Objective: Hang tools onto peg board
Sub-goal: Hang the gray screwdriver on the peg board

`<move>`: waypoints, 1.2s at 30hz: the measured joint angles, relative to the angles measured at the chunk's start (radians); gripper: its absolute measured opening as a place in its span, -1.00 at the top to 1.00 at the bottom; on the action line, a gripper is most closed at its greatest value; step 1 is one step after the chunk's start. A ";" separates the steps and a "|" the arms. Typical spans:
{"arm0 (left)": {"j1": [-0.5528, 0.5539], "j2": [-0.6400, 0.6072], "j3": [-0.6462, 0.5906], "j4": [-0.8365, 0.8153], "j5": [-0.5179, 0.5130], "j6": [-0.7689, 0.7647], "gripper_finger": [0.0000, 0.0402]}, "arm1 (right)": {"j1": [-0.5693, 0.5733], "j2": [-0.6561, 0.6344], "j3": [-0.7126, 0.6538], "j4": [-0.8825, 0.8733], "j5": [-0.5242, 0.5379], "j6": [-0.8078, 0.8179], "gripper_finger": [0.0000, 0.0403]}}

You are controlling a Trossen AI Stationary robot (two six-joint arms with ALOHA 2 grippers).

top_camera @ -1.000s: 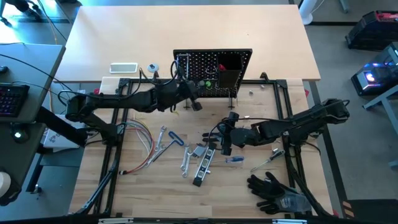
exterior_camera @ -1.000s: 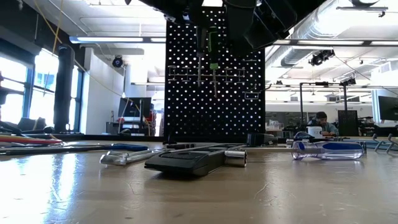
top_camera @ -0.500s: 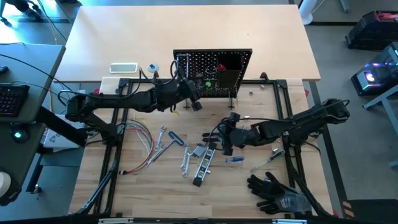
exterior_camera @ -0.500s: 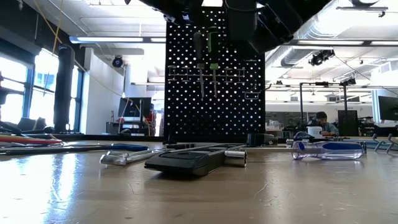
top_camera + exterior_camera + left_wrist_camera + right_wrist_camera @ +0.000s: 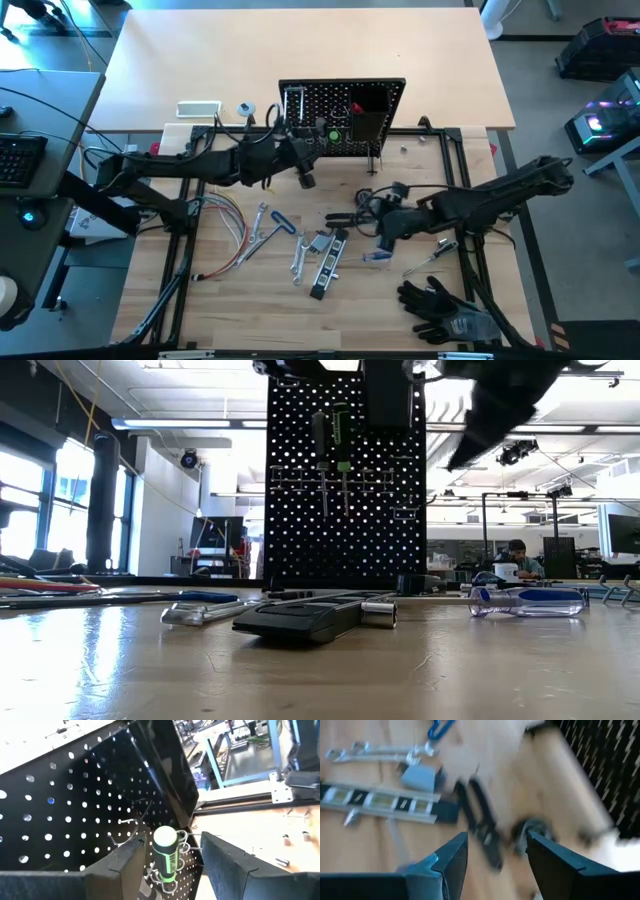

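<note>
High view first: we see the peg board (image 5: 340, 118) standing upright at the far side of the work area, with its black box bin (image 5: 368, 112) on the front. The left gripper (image 5: 303, 166) sits just in front of the board's lower edge. Left wrist view shows its two dark fingers (image 5: 125, 862) spread apart, with the green-handled driver (image 5: 166, 854) standing between them and hanging in a wire holder on the board; the pads look clear of the handle, so we read these jaws as released. In the low view the green-handled driver (image 5: 343, 448) hangs beside a dark-handled driver (image 5: 320, 455), both upright with tips down.

The right gripper (image 5: 385, 226) hovers above the table nearer the front, well apart from the board. Right wrist view shows its fingers (image 5: 451, 860) parted with nothing between them. Ahead of those jaws lie the black pliers (image 5: 482, 822), and beyond them the black-silver bar (image 5: 385, 802) and a silver wrench (image 5: 380, 752), all flat on the wood.

From above, the black-silver bar (image 5: 326, 264) lies beside the wrenches (image 5: 298, 256), a blue-handled driver (image 5: 376, 257) rests just beside the right jaws, and another driver (image 5: 428, 257) lies farther to the right. Black gloves (image 5: 445, 308) sit near the table's front edge, and a bundle of coloured wires (image 5: 228, 232) lies on the left.
</note>
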 joint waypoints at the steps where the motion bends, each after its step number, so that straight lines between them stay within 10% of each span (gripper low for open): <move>1: -0.007 -0.008 0.000 -0.019 0.000 0.000 0.10 | 0.006 -0.010 0.000 -0.042 -0.029 0.041 0.03; 26: -0.155 -0.023 -0.001 -0.326 0.096 -0.058 0.10 | 0.272 -0.018 -0.005 -0.569 -0.285 0.526 0.03; 36: -0.161 -0.022 -0.153 -0.207 0.177 -0.075 0.10 | 0.317 0.032 -0.005 -0.610 -0.365 0.616 0.03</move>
